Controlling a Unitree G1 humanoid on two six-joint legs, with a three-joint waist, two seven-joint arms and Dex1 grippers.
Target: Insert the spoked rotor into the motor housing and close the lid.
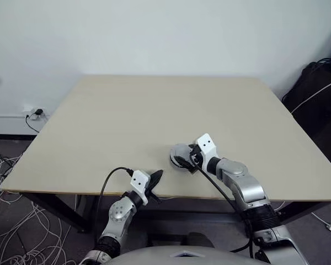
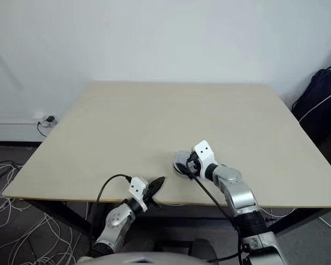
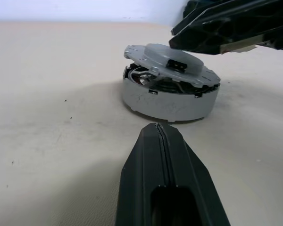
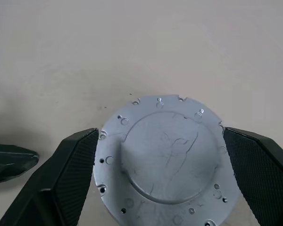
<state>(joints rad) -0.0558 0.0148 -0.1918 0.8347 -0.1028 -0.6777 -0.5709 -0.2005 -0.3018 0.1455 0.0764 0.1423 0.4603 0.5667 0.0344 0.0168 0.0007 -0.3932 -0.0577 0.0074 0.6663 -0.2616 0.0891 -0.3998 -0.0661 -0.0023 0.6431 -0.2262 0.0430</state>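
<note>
The motor housing [image 3: 167,101] sits near the table's [image 1: 154,110] front edge, its lid [image 4: 162,157] tilted on top. The right gripper [image 4: 162,165] is open around the lid. The left gripper [image 3: 160,136] is closed nearby, holding nothing.

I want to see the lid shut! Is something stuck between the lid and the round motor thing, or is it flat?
The lid is not flat: it sits tilted on the motor housing, raised on one side, with dark parts showing in the gap. What props it up can't be made out. The open right gripper straddles it without touching.
</note>
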